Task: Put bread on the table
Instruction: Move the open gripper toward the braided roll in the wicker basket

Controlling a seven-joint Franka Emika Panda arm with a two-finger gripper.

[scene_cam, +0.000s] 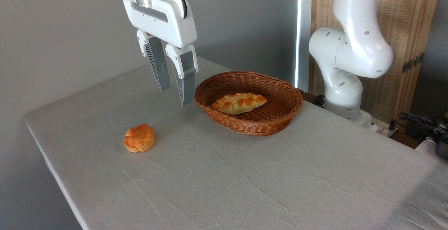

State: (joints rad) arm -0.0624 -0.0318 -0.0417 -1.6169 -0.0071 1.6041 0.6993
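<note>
The bread [239, 103], a braided pale yellow loaf with golden-brown bumps, lies inside the brown wicker basket [280, 116]. The basket stands on the table [245, 174], which is covered in a light grey wrinkled cloth. My gripper [176, 96] hangs in the air just left of the basket's rim, above the table. Its two grey fingers [158, 65] point downward, spread apart, with nothing between them. It is open and touches neither the bread nor the basket.
A small round orange bun [139, 138] sits on the cloth at front left, below the gripper. The white arm's base [344, 65] rises behind the table at right, with cables [420, 123] further right. A grey wall runs behind.
</note>
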